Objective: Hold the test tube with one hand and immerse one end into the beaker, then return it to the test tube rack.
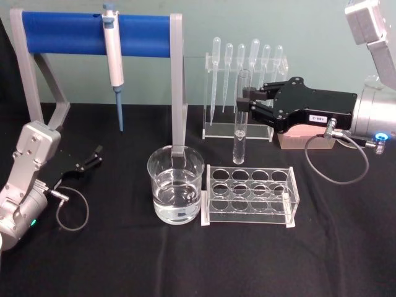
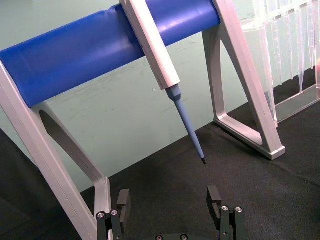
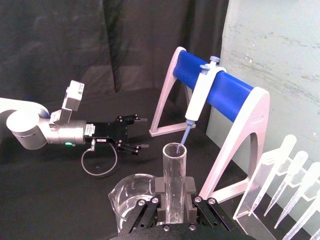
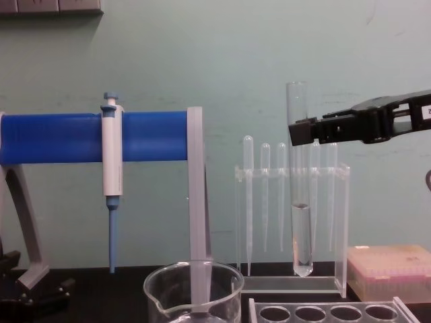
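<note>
Test tube (image 1: 240,133) upright, aloft near rack (image 1: 250,197), right hand (image 1: 246,99) fingers (image 1: 253,93) clamped on it, left hand (image 1: 95,156) parked, fingers apart.

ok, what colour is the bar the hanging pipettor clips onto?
Blue. The cylindrical bar spans a grey frame; the head view shows it best.

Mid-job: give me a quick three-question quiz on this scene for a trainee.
1. True or false: the black right gripper holds the long clear glass test tube upright.
2. Where is the tube's lower end, relative to the wide clear glass beaker and the clear plastic rack? A in the beaker; B in the rack; C in the air, outside both.
3. Fill in: the black left gripper, parked on the left, has its jaws ____.
Key: 1 true; 2 C; 3 open.
</note>
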### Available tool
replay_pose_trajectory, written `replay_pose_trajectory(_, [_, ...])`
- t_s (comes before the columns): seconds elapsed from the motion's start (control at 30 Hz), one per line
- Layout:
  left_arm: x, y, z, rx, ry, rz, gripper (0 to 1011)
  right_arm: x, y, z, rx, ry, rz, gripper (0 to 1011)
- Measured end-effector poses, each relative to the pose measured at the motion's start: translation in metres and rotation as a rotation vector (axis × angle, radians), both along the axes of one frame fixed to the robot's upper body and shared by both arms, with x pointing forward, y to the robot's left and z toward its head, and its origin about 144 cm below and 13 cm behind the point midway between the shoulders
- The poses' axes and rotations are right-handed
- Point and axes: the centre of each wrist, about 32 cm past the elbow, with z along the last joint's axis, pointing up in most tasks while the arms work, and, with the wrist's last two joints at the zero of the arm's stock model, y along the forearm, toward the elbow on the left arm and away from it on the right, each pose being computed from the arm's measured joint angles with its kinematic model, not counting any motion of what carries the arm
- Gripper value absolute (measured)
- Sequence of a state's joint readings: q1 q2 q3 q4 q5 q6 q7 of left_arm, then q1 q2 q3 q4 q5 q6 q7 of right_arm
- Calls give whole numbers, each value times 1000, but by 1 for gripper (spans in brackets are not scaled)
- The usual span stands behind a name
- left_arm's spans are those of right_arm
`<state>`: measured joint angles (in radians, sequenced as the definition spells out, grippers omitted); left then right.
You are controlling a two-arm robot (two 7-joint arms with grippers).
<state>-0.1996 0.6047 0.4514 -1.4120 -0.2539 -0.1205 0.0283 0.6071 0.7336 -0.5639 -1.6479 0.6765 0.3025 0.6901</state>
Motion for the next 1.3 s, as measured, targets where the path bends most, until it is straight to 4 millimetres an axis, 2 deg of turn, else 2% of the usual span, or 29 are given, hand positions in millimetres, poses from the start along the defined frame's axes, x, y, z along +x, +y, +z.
replay_pose_trajectory(1.3, [0, 0, 0, 0, 0, 0, 1000, 0, 0, 0, 1, -2, 0, 218])
